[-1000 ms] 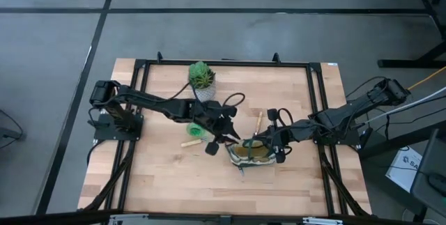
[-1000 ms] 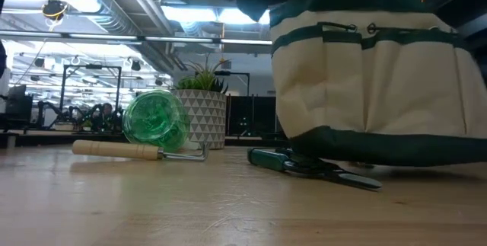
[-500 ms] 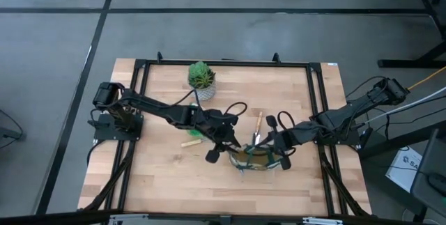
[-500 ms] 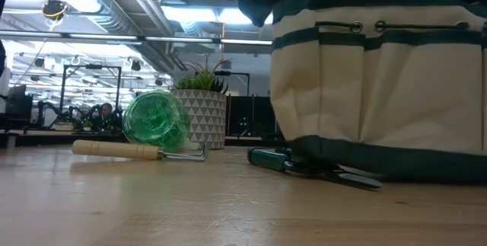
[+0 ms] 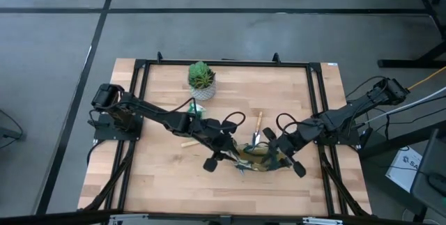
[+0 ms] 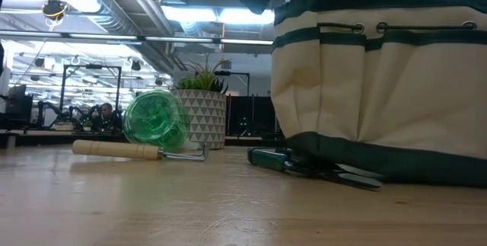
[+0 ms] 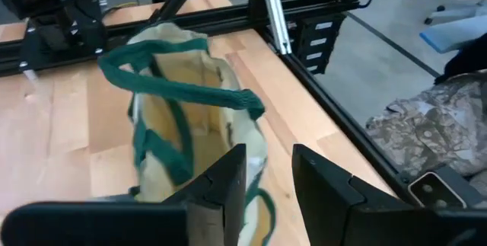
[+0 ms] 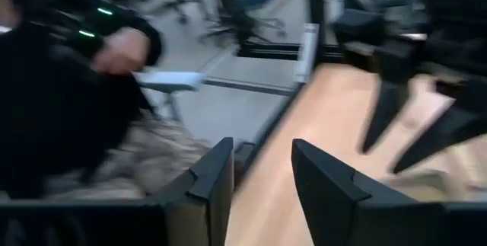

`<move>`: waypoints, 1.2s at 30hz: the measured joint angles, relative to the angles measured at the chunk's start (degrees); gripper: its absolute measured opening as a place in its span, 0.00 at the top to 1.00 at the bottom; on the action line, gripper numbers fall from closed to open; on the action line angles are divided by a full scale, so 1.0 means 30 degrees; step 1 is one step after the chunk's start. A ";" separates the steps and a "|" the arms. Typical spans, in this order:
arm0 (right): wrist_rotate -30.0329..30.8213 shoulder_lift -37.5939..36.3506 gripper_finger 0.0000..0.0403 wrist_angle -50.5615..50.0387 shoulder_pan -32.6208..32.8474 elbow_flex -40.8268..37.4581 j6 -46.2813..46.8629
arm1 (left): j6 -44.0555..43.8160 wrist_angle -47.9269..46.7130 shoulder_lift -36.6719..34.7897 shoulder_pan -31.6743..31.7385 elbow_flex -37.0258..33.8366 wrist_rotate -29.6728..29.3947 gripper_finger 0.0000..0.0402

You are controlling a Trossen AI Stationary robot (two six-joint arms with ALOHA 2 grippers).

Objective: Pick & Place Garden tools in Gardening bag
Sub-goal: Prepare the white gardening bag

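The beige gardening bag (image 5: 255, 157) with green trim stands upright on the table near its front middle, mouth open, as the left wrist view (image 7: 190, 116) shows. My left gripper (image 5: 231, 155) is open at the bag's left rim, and my right gripper (image 5: 279, 157) is open at its right end, with nothing between the fingers of either (image 7: 270, 185) (image 8: 262, 174). The shears (image 6: 312, 166) lie at the foot of the bag. The trowel (image 5: 258, 123) lies just beyond the bag. The rake (image 6: 141, 151) and the green spray bottle (image 6: 156, 120) lie further left. My left gripper has one finger (image 7: 221, 193) in front of the bag's rim corner (image 7: 255, 113). I cannot tell whether it touches the canvas. Part of the bag and bare table show through the gap between the two fingers.
A green plant in a white patterned pot (image 5: 202, 82) stands at the far side, left of the middle. The black frame rail (image 5: 317, 113) runs along the table's right side. A person in dark clothes (image 8: 68, 86) is beyond the table's edge.
Both grippers have moved toward the table's near edge, the right one also a little to the right. The bag has shifted slightly toward the near edge, and its near right bottom edge sits lower in the low view than a second ago.
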 joint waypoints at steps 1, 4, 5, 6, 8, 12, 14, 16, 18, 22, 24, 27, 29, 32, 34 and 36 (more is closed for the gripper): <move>-0.0487 -0.0005 0.65 0.0208 0.0000 0.0000 0.0286 | 0.0000 0.0066 0.0000 -0.0077 0.0000 0.0000 0.74; -0.1152 -0.0007 0.64 0.0500 0.0000 0.0000 0.0979 | 0.0000 0.0619 0.0000 -0.0187 0.0000 0.0000 0.74; -0.1159 -0.0007 0.64 0.0491 0.0000 0.0000 0.1053 | 0.0000 0.0670 -0.0007 -0.0197 0.0000 0.0000 0.74; -0.1152 -0.0007 0.64 0.0439 0.0000 0.0000 0.1053 | 0.0000 0.0632 -0.0007 -0.0197 0.0000 -0.0001 0.74; -0.1147 -0.0001 0.64 0.0172 -0.0007 0.0000 0.1053 | 0.0000 0.0549 -0.0007 -0.0197 -0.0007 -0.0015 0.74; -0.0984 -0.0007 0.64 -0.0590 -0.0204 0.0000 0.1051 | 0.0000 0.0548 -0.0007 -0.0192 -0.0007 -0.0097 0.74; -0.0832 -0.0030 0.64 -0.1184 -0.0383 0.0000 0.1146 | 0.0000 0.0563 -0.0007 -0.0168 -0.0007 -0.0501 0.74; -0.0810 -0.0376 0.64 -0.2289 -0.0570 0.0009 0.1640 | 0.0005 0.0548 -0.0007 -0.0161 -0.0007 -0.1205 0.74; -0.0811 -0.0924 0.64 -0.4331 -0.0811 0.0396 0.2135 | 0.0000 0.0554 -0.0007 -0.0131 -0.0007 -0.1415 0.74; -0.0793 -0.2043 0.64 -0.9352 -0.1059 0.1725 0.3267 | 0.0000 0.0462 -0.0007 -0.0139 -0.0007 -0.1464 0.74; -0.0785 -0.2330 0.64 -1.0982 -0.1049 0.1953 0.3874 | 0.0005 0.0402 -0.0007 -0.0146 -0.0007 -0.1464 0.74; -0.0238 -0.2300 0.64 -1.2959 -0.0837 0.1953 0.5233 | 0.0000 0.0402 -0.0007 -0.0139 -0.0007 -0.1464 0.74; 0.0697 -0.2059 0.64 -1.4404 -0.0772 0.1953 0.5841 | 0.0006 0.0356 -0.0007 -0.0139 -0.0007 -0.1464 0.74; 0.1587 -0.1921 0.64 -1.6018 -0.0845 0.1941 0.6102 | 0.0007 0.0386 -0.0007 -0.0145 -0.0007 -0.1464 0.74; 0.2098 -0.1856 0.64 -1.6254 -0.0860 0.1945 0.6117 | 0.0007 0.0418 -0.0007 -0.0139 -0.0007 -0.1464 0.75; 0.2581 -0.1851 0.64 -1.6469 -0.0860 0.1945 0.6117 | 0.0007 0.0480 -0.0007 -0.0146 -0.0007 -0.1464 0.75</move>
